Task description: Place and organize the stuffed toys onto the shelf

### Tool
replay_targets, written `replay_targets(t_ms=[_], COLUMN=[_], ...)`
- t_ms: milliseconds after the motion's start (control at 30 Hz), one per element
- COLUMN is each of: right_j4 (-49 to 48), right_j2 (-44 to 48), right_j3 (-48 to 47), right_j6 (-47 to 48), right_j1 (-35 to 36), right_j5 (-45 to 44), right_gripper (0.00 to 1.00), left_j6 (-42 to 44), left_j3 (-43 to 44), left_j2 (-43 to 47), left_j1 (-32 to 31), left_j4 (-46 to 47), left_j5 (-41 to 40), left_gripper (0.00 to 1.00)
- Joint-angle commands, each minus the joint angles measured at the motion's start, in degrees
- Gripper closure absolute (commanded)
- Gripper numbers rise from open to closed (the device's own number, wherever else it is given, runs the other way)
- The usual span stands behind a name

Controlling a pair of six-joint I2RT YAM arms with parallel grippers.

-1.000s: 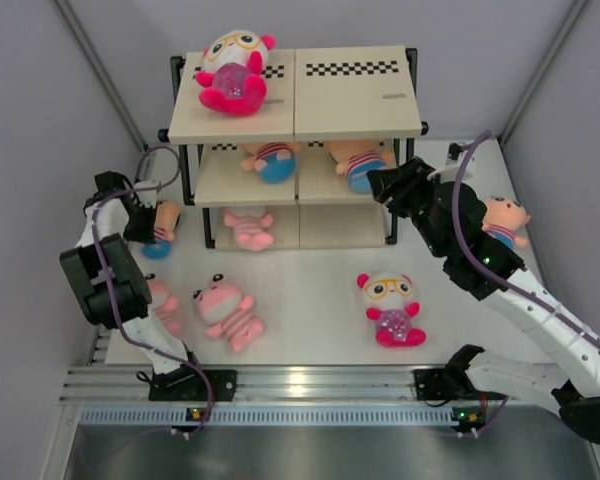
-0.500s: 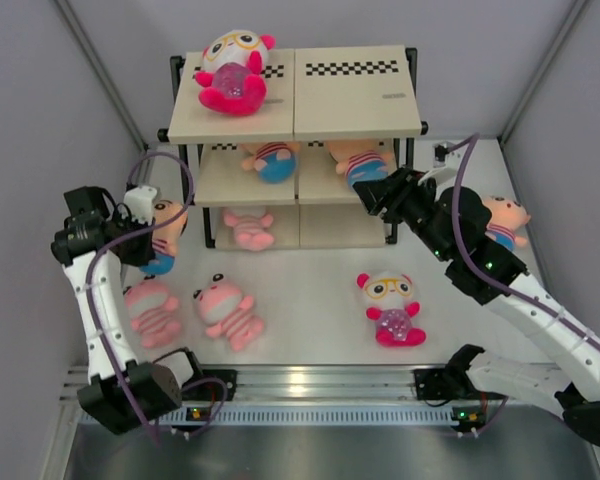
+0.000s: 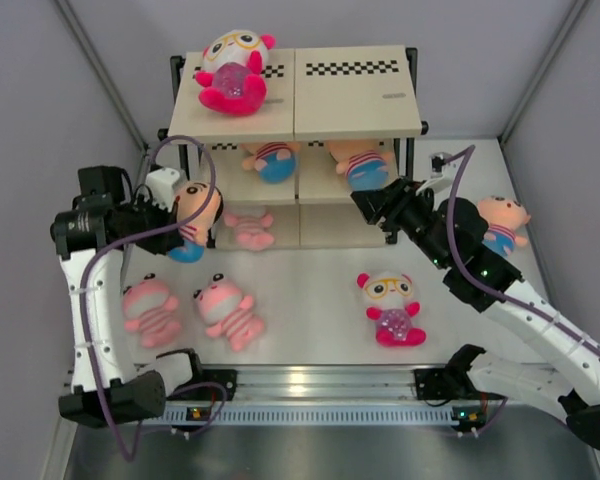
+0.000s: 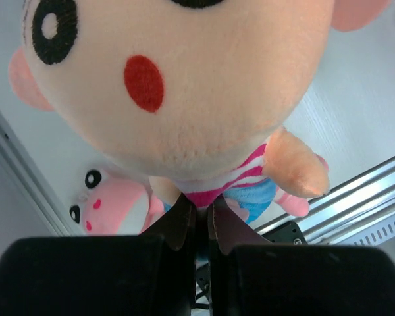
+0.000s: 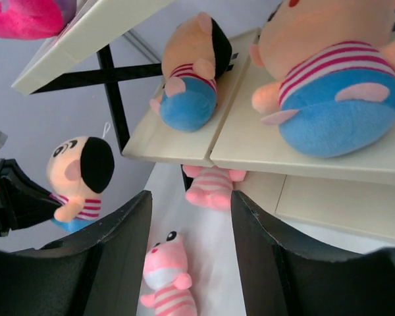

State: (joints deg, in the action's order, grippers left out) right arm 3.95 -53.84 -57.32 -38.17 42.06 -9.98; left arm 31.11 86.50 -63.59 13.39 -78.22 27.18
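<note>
one peach toy (image 3: 193, 212), pinched by the left gripper (image 4: 199, 208), has risen toward the shelf (image 3: 355, 100) (right gripper (image 5: 189, 199) spread, empty).

No legible text, brand or number in any view. One small dark mark (image 3: 393, 96) on the shelf (image 3: 350, 115) (top board, right half) is unreadable.

Robotics lab test cell. Plain grey panel walls (image 3: 40, 120) box in white tabletop (image 3: 310, 290). Aluminium extrusion rail (image 3: 310, 383) at near edge. Left arm (image 3: 80, 300), right arm (image 3: 530, 320), purple cabling (image 3: 185, 145) exposed. Staged shelf (image 3: 350, 95), plush toys (image 3: 230, 72).
</note>
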Motion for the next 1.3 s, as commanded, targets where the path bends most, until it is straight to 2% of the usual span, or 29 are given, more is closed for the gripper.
replay_targets(t_ms=[0,100,233,400,600,733,867,1100,1167,1233,1267], right_j4=[-3.4,-3.5,-1.8,1.0,3.3,4.7,6.4,7.9,8.1,8.0,8.1], right_j2=[4.1,4.7,3.8,1.7,-3.0,-3.8,-3.7,-2.1,-1.6,-1.1,-0.8], right_j3=[1.0,0.8,-1.5,-6.1,-11.0,-12.6,-13.6,-12.6,-11.8,-11.2,-10.9], right_j6=[-2.4,-3.2,-2.7,-1.6,-0.3,-0.1,0.2,-0.2,-0.5,-0.5,-0.6], right_j1=[1.1,1.2,1.8,4.6,9.9,13.1,14.4,14.9,14.9,15.0,15.1], right_j5=[-5.2,-7.2,-8.7,-12.8,-19.5,-22.4,-24.2,-25.7,-26.0,-26.2,-26.4], right_gripper=[0.48,0.48,0.49,0.49,0.49,0.49,0.48,0.48,0.47,0.47,0.47], left_j6=[-10.0,-11.9,-15.7,-18.7,-21.4,-22.8,-24.9,-26.3,-26.4,-26.5,-26.6], left_j3=[6.8,9.8,10.5,10.8,10.0,7.9,3.9,4.4,4.4,4.0,3.7], left_j2=[-5.0,-7.3,-8.1,-5.3,-9.3,-10.1,-8.0,-12.2,-12.7,-12.8,-12.8], left_j1=[-10.5,-17.0,-18.7,-18.9,-18.9,-18.9,-18.9,-19.0,-19.1,-19.1,-19.2], left_j4=[-3.4,-0.8,3.3,10.4,11.9,18.0,26.9,29.3,29.9,30.7,31.4], left_j5=[-4.0,-6.3,-8.8,-15.7,-14.6,-16.1,-18.7,-18.3,-18.3,-18.1,-18.2], left_gripper=[1.00,1.00,1.00,1.00,1.00,0.99,0.94,0.87,0.81,0.68,0.67])
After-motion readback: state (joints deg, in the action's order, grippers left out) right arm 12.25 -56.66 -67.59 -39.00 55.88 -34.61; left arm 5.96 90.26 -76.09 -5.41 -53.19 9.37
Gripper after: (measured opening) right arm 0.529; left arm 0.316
